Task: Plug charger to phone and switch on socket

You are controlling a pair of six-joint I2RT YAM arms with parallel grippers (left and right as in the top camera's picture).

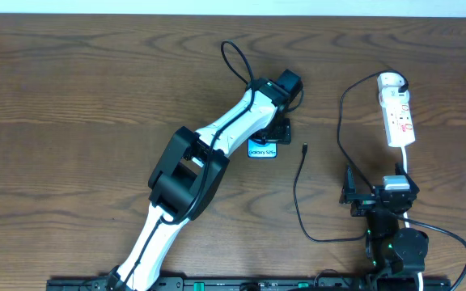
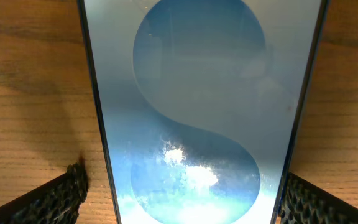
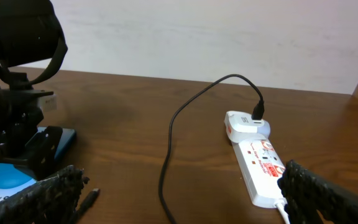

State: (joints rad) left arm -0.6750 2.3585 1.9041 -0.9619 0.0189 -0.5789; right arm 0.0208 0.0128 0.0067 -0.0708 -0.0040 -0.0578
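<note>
Wood table [image 1: 71, 97]. Left gripper [image 2: 182, 190] spread astride phone [image 1: 263, 149] at centre, gap at one pad. Charger [image 1: 305, 148] tip lies just right of phone. Right gripper [image 3: 179, 196] wide open, empty, short of socket [image 1: 396, 109]. Next: steady phone, pinch charger close behind tip, square to port.

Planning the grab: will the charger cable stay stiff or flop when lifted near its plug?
Likely floppy: the cable lies in loose curves, so the plug may droop. Probably light, being so thin. Pulling might tug the power strip it seems plugged into.
</note>
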